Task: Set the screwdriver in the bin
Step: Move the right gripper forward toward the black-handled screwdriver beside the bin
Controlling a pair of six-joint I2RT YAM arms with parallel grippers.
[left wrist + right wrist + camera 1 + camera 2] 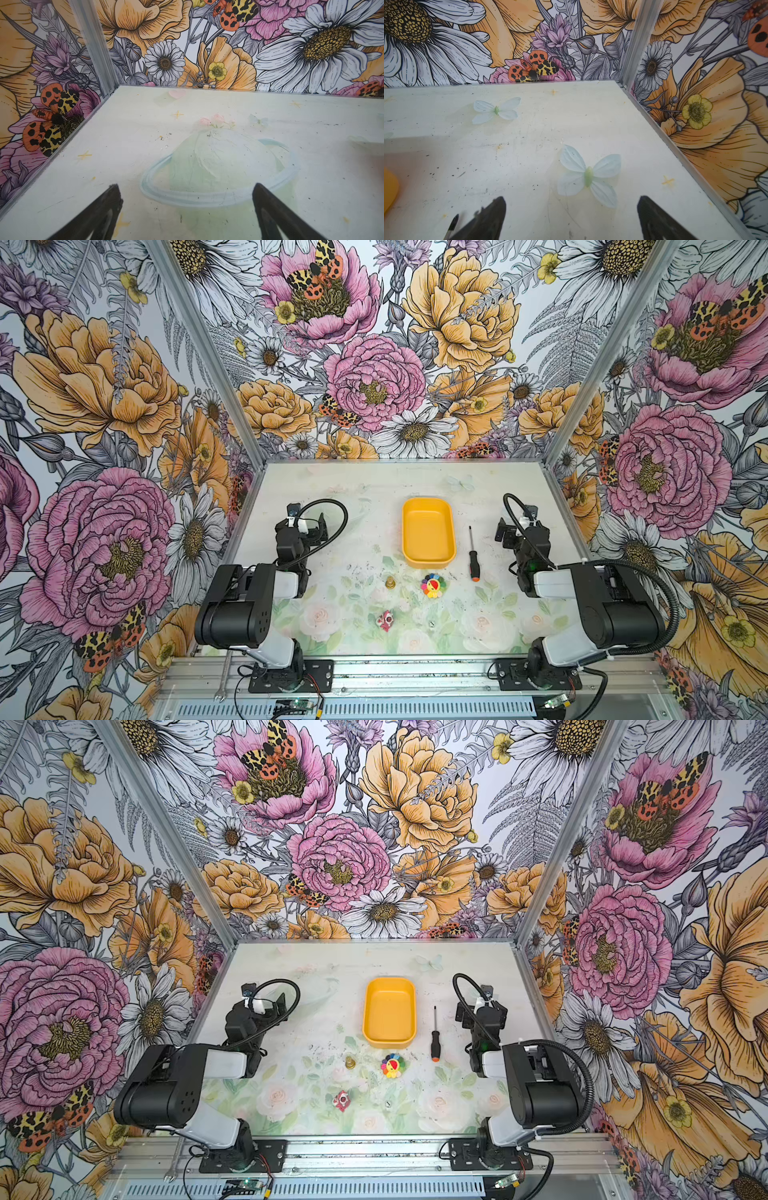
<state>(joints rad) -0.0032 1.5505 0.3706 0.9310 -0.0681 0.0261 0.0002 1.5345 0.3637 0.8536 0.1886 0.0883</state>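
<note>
Flower-print walls on three sides; pale painted table (374, 489) below, scuffed and speckled.

Bin (428, 531): yellow-orange, just right of centre in both top views, long side running up the frame, empty.

Screwdriver (473, 556): flat on the table just right of the bin, parallel to it, not touching. Shaft toward the top of the frame, orange-tipped handle toward the bottom. Shaft tip (453, 223) also at the lower left of the right wrist view.

Left gripper (186, 185): jaws spread wide, nothing between them, over bare table at centre left of the top views.

Right gripper (571, 197): jaws wide apart, holding nothing, right of the screwdriver and clear of it.

Below the bin in the frame: small brass piece (390, 582), rainbow flower toy (433, 586), red-and-white trinket (385, 620).
</note>
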